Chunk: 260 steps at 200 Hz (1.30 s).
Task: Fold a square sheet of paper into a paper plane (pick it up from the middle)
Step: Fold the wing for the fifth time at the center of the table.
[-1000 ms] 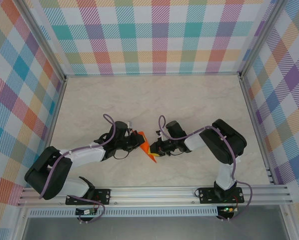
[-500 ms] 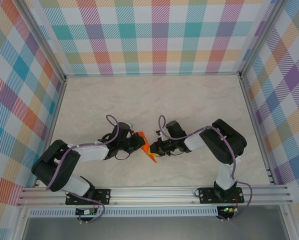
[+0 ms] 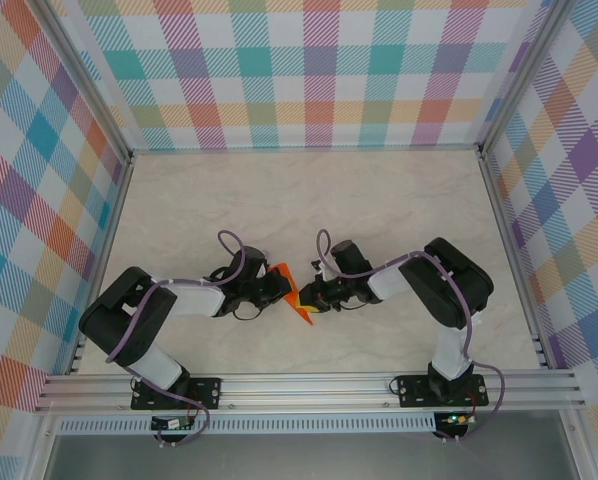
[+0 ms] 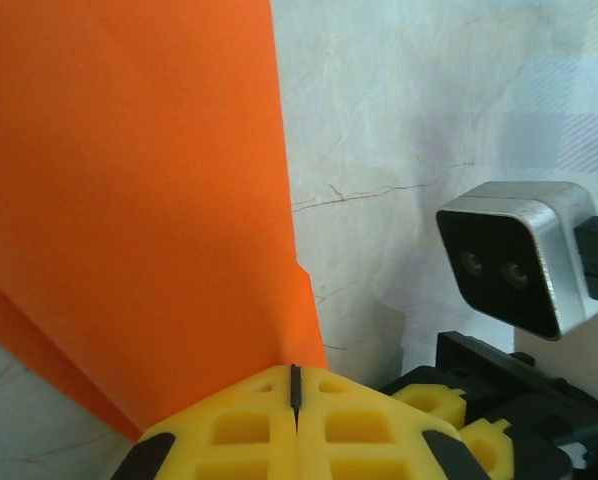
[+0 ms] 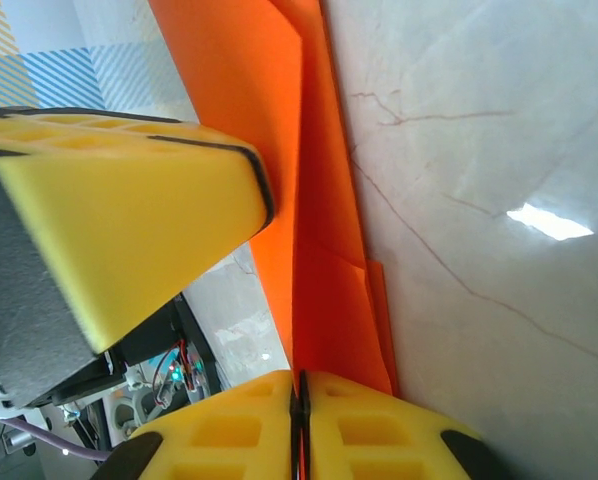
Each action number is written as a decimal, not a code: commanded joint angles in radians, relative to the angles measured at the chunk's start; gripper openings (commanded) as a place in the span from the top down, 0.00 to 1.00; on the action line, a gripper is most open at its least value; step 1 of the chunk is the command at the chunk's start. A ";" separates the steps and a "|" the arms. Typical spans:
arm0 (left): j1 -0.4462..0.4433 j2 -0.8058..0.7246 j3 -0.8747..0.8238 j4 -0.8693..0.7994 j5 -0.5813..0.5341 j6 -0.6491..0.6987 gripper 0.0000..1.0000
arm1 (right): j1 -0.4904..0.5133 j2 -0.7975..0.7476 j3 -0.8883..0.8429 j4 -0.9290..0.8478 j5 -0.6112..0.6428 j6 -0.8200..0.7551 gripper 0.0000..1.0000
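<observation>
The paper plane (image 3: 292, 291) stood between the two end effectors, over the near middle of the tabletop (image 3: 309, 200). The left end effector (image 3: 275, 287) met it from the left and the right end effector (image 3: 312, 297) from the right, only the right one pinching an edge of it. Both arms reached inward from their bases at the near edge, well in front of the back wall (image 3: 309, 70).
</observation>
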 commanded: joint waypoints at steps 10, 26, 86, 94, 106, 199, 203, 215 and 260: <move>0.007 0.028 -0.008 0.000 -0.021 0.023 1.00 | -0.009 -0.003 0.008 -0.120 0.076 -0.019 0.85; 0.007 0.028 -0.013 -0.002 -0.025 0.020 1.00 | -0.009 -0.024 0.017 -0.163 0.083 -0.039 0.84; 0.009 0.029 -0.008 -0.015 -0.023 0.025 1.00 | 0.022 -0.082 0.056 -0.286 0.086 -0.106 0.82; 0.009 0.030 -0.004 -0.018 -0.020 0.028 1.00 | 0.026 -0.086 0.063 -0.300 0.089 -0.112 0.82; 0.009 0.029 0.000 -0.025 -0.019 0.031 1.00 | 0.029 -0.091 0.072 -0.324 0.095 -0.120 0.81; 0.009 0.042 0.004 -0.031 -0.004 0.034 1.00 | 0.063 -0.115 0.117 -0.447 0.136 -0.193 0.84; 0.009 0.040 0.005 -0.031 -0.004 0.034 1.00 | 0.066 -0.114 0.116 -0.446 0.136 -0.193 0.85; 0.009 0.038 0.005 -0.034 -0.004 0.034 1.00 | 0.066 -0.106 0.114 -0.454 0.138 -0.195 0.87; 0.010 0.029 0.009 -0.050 -0.008 0.039 1.00 | 0.072 -0.047 0.080 -0.473 0.155 -0.199 0.89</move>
